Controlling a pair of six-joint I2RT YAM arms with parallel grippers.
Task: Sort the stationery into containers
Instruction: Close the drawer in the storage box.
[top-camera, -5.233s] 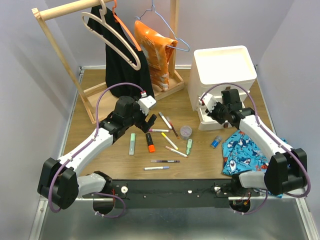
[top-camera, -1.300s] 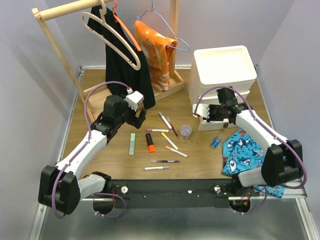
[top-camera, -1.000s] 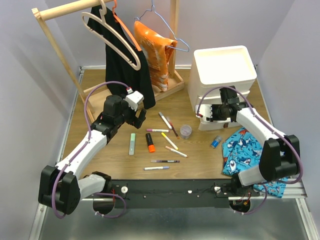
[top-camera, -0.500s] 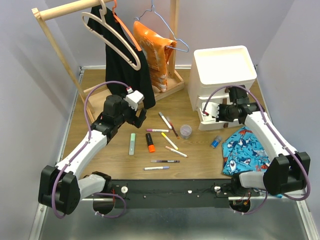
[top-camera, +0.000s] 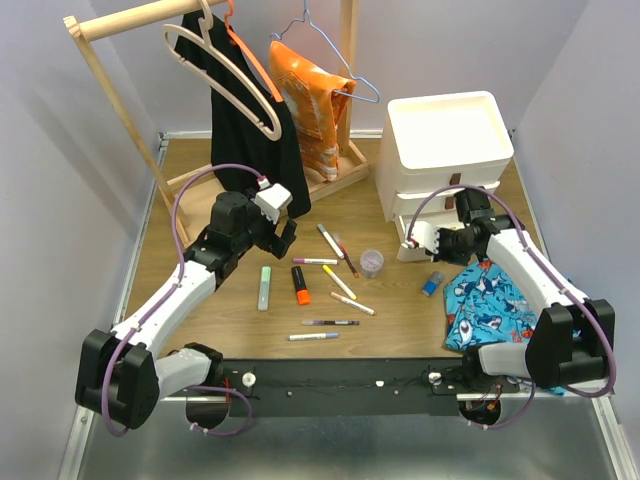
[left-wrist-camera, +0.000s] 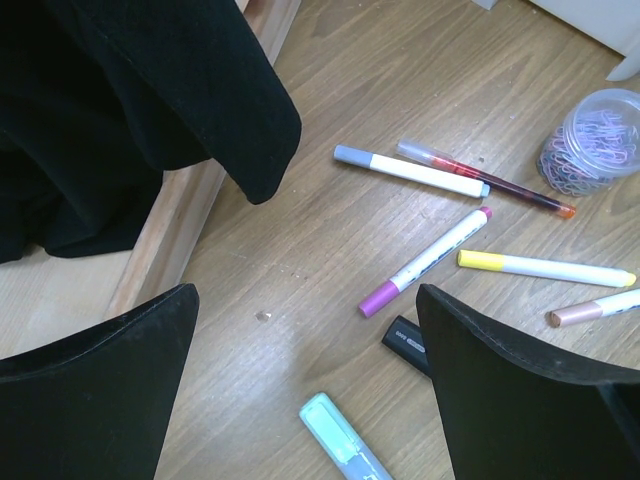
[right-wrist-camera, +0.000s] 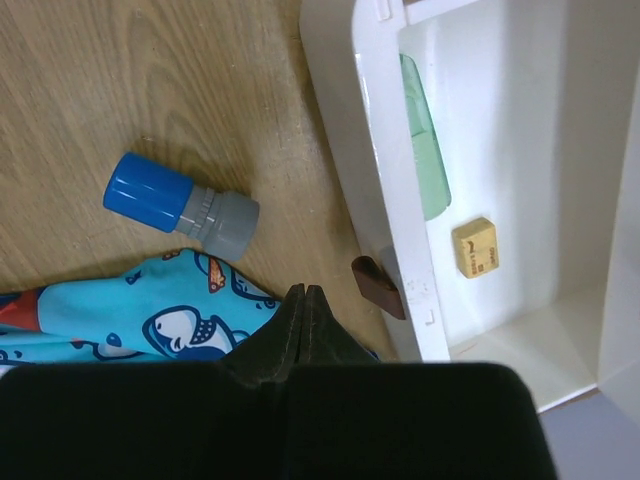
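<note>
Stationery (top-camera: 299, 284) scattered mid-table, one drawer out.
Left gripper (left-wrist-camera: 305, 345), fingers spread wide, hangs by the black garment, left of the purple-capped marker (left-wrist-camera: 425, 262) and clear pot (left-wrist-camera: 590, 140) of clips. Rightward, the white drawer unit (top-camera: 450, 150) has a lower drawer (right-wrist-camera: 375, 120) open, holding a green highlighter (right-wrist-camera: 425, 150) and tan eraser (right-wrist-camera: 475, 247), print unreadable. The right gripper (right-wrist-camera: 303, 298) is pinched together, empty, beside the brown tab (right-wrist-camera: 378, 285). A blue-capped piece (right-wrist-camera: 180, 205) lies by the shark cloth (right-wrist-camera: 150, 310).

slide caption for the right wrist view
Shut right gripper beside open white plastic drawer holding pale green highlighter
</note>
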